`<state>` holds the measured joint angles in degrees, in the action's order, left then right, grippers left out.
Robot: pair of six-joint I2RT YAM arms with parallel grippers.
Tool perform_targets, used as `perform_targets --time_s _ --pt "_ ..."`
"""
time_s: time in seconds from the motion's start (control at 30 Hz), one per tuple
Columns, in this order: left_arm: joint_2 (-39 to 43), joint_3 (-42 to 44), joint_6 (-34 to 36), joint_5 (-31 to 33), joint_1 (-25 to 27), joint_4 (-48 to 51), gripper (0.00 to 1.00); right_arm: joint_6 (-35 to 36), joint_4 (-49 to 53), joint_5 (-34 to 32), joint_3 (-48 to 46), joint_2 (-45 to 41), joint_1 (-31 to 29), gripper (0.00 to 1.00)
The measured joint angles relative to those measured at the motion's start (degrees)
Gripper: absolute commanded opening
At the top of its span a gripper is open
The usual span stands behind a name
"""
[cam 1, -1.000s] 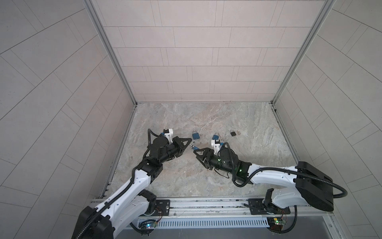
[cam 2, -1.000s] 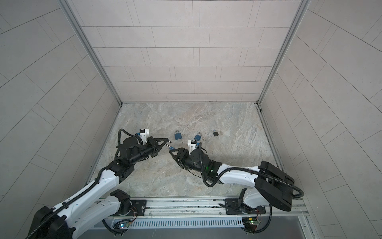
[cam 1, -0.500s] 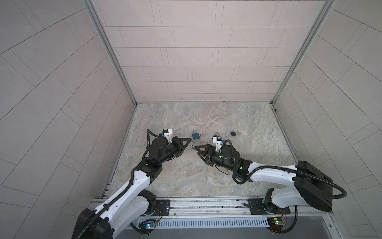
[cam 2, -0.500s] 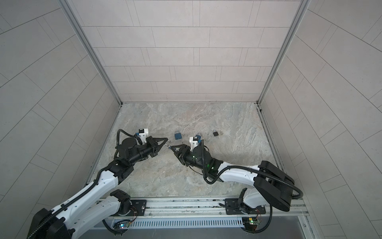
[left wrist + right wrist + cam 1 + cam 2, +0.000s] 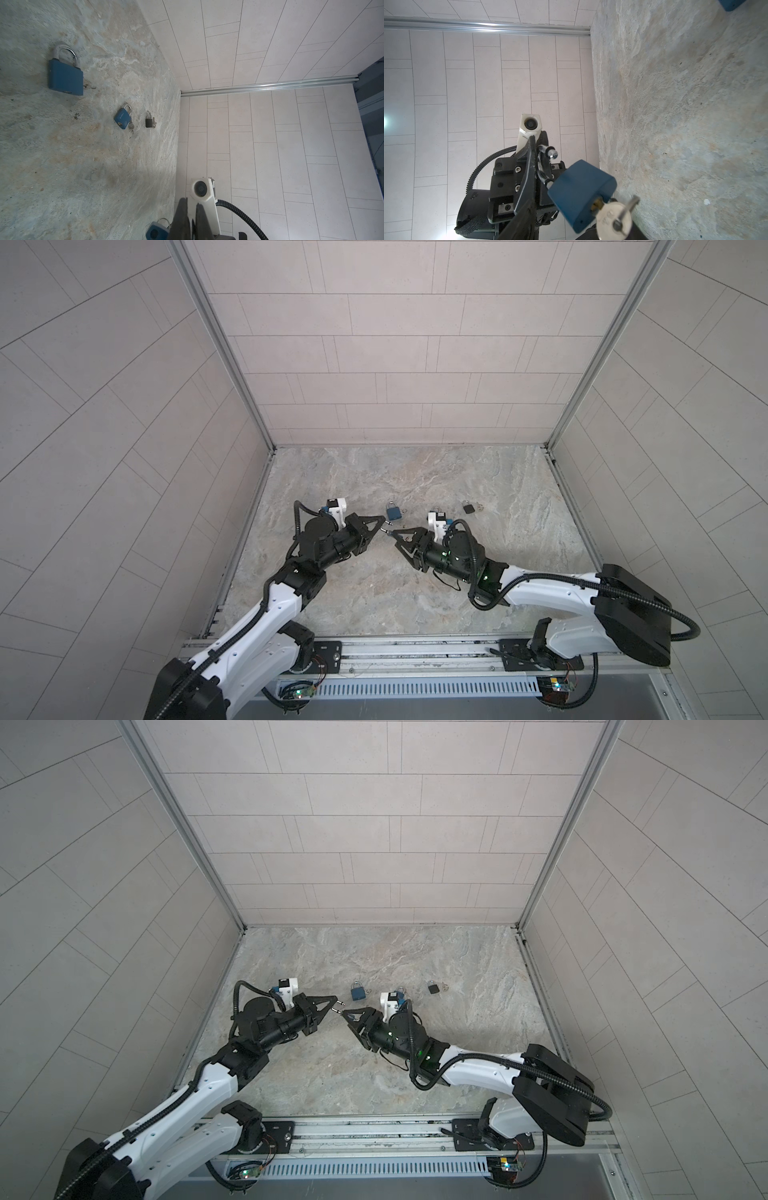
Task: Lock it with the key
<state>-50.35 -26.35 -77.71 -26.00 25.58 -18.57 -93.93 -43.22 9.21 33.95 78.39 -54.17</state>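
My right gripper (image 5: 579, 209) is shut on the body of a blue padlock (image 5: 581, 187) and holds it above the stone floor. Its silver shackle (image 5: 544, 164) stands open, with the free end out of the body. The silver key (image 5: 611, 217) sits in the keyhole with a ring through its head. My left gripper (image 5: 191, 202) is shut with nothing between its fingers. Its tip lies right beside the shackle; contact cannot be made out. In both top views the left gripper (image 5: 384, 524) (image 5: 336, 1003) and the right gripper (image 5: 395, 533) (image 5: 345, 1011) meet tip to tip.
A large blue padlock (image 5: 394, 512) (image 5: 65, 78) with a key beside it lies on the floor just behind the grippers. Further right lie a smaller blue padlock (image 5: 122, 119) and a small black padlock (image 5: 468, 508) (image 5: 148, 122), each with a key. Tiled walls enclose the floor.
My right gripper has moved a little back and slightly right, closing up on the left gripper's tip. The left arm has stayed put.
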Motion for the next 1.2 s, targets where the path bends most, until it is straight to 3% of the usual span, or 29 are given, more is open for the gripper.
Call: perform_targets --time_s 1.2 --pt "3.76 3.37 -0.92 0.44 -0.02 -1.77 0.00 -0.81 -3.34 0.87 0.37 1.77 1.09 0.31"
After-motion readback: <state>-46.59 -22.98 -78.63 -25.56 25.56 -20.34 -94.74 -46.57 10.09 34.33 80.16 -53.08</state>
